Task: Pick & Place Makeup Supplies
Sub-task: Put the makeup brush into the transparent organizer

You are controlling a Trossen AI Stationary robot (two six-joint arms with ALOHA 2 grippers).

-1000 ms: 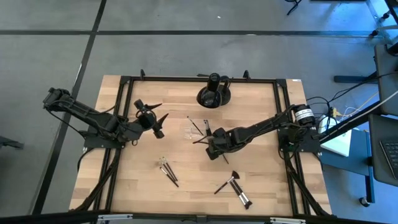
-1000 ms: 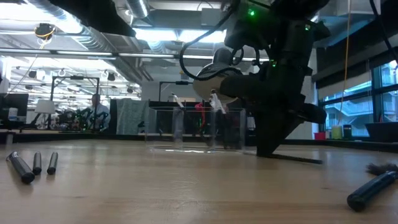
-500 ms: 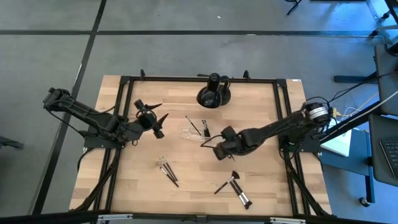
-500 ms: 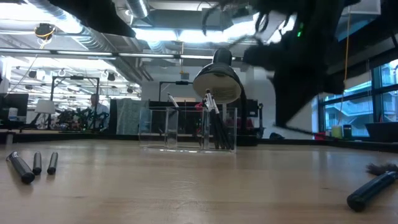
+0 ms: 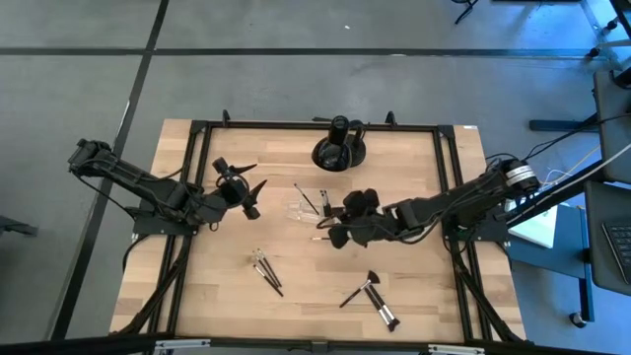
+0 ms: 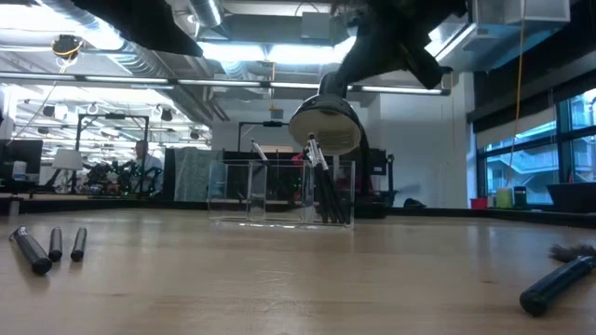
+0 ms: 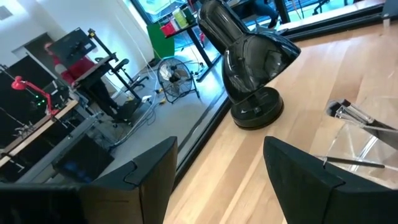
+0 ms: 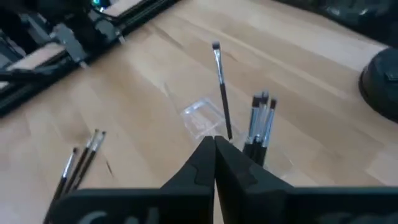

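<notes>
Room: open workshop seen behind the table in the low view, ceiling lights on; a person (image 6: 142, 160) is seen far back at the left.
Surface: light wooden table (image 5: 217, 286) inside a black frame.
Organiser: small clear tray (image 5: 308, 209) near table centre; compartments cannot be told apart from above.
Brushes in tray: one lone brush (image 8: 221, 87) is leaned in the tray, tilted; a cluster of brushes (image 8: 261, 118) is stood just beside it, seen as dark handles (image 6: 326, 191) at the tray's right end in the low view.
Brushes on table: a group of three (image 5: 265, 269) is laid in front of the tray; two larger brushes (image 5: 371, 296) are laid toward the right front, fluffy tip of one visible (image 6: 568, 251).
Black object: large rounded black item (image 5: 338, 148) is stood at the far edge, well apart from the loose brushes.
Right gripper: (image 5: 333, 235) held above the table just right of the tray; fingers (image 8: 208, 163) are pressed together, nothing seen between them.
Left gripper: (image 5: 248, 189) parked left of the tray, apart from it; fingers (image 7: 298, 171) are spread, nothing held.
</notes>
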